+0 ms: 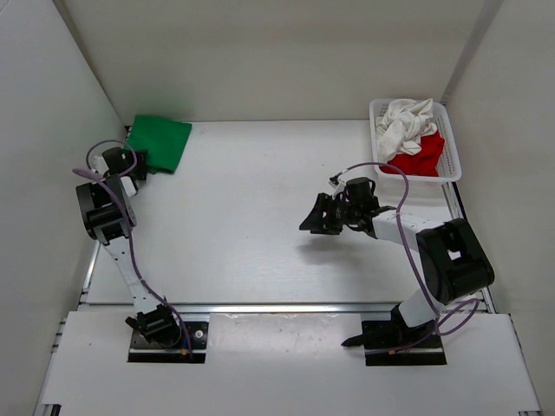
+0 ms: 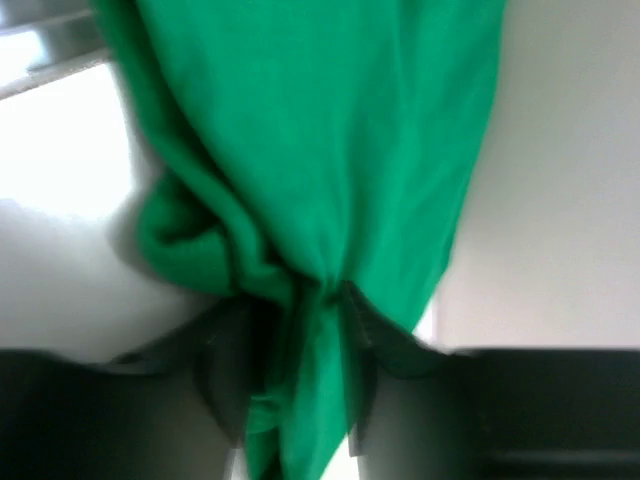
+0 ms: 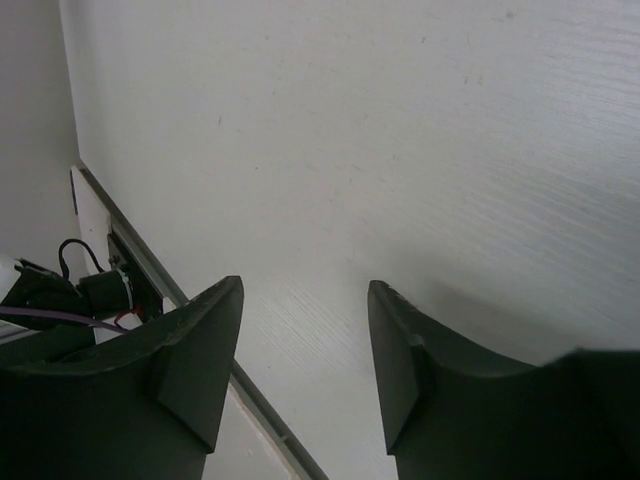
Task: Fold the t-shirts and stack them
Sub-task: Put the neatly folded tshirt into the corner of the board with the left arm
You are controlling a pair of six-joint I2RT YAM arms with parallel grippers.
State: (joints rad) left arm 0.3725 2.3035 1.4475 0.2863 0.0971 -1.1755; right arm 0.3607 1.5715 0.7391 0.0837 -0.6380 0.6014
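The green t-shirt [image 1: 159, 142] lies folded at the far left corner of the table. My left gripper [image 1: 139, 161] is at its near edge and is opening around a bunched fold of it; the left wrist view shows the green cloth [image 2: 320, 150] between the fingers [image 2: 365, 340]. The white t-shirt [image 1: 406, 124] and the red t-shirt [image 1: 421, 156] lie crumpled in the basket [image 1: 452, 170] at the far right. My right gripper [image 1: 312, 222] is open and empty above the bare middle of the table, its fingers [image 3: 400, 350] spread apart.
The white mesh basket stands at the far right against the wall. White walls close in the table on the left, back and right. A metal rail [image 3: 150, 265] runs along the table's near edge.
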